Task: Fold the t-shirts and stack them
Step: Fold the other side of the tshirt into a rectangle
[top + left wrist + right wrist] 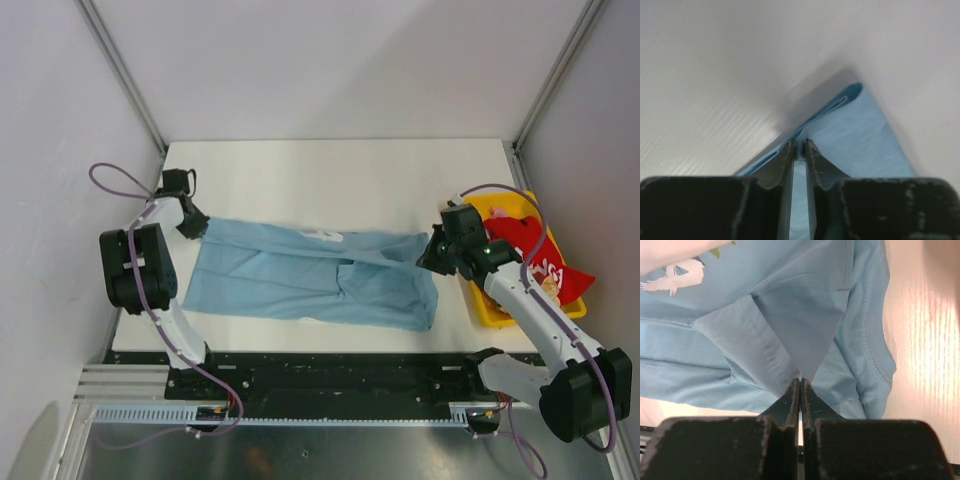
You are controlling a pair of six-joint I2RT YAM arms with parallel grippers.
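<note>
The light blue t-shirt (310,275) lies stretched across the white table, partly folded, with a bit of white lettering near its far edge. My left gripper (196,232) is shut on the shirt's far left corner; the left wrist view shows blue cloth (855,140) pinched between the fingertips. My right gripper (428,252) is shut on the shirt's far right corner; the right wrist view shows a fold of the blue cloth (805,315) held at the tips, with the collar to the right. The red t-shirt (540,262) with white lettering lies crumpled in the bin.
A yellow plastic bin (487,300) stands at the right edge of the table (330,180), just behind my right arm. White walls with metal frame posts close in the table on three sides. A black rail runs along the near edge.
</note>
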